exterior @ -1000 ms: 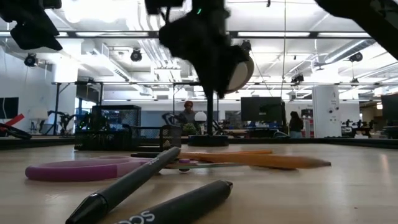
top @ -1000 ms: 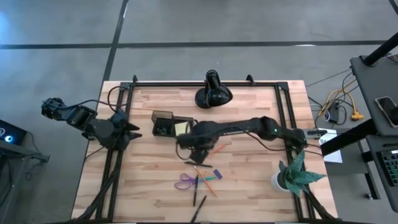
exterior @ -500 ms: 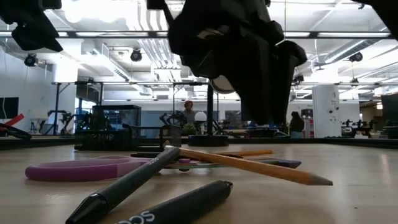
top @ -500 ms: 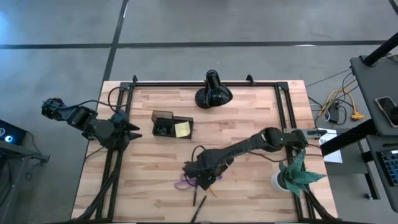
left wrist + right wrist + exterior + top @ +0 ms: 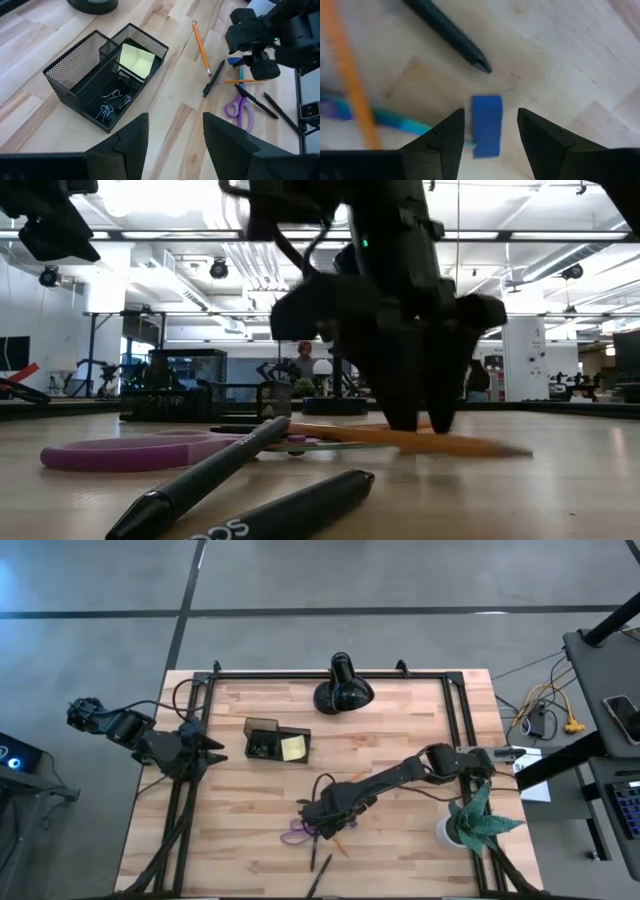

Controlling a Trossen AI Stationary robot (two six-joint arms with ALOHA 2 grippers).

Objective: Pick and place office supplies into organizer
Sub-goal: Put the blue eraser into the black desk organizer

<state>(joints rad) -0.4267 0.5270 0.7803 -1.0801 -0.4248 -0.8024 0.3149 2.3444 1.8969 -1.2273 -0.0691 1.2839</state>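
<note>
My right gripper is open and low over the loose supplies near the table's middle. Its fingers stand on either side of a small blue piece that lies flat on the wood. Around it lie a black pen, an orange pencil, purple-handled scissors and more black pens. The black mesh organizer stands farther back with the yellow sticky-note pad and dark clips inside. My left gripper is open and waits at the table's left edge.
A black dome lamp stands at the far edge. A green plant in a white pot sits at the near right corner. Black frame rails run along the table's sides. People show far off in the room behind the table.
My right gripper has moved from beside the organizer toward the near edge and come down over the loose supplies, its fingers now close to the tabletop. The orange pencil has shifted a little on the table.
</note>
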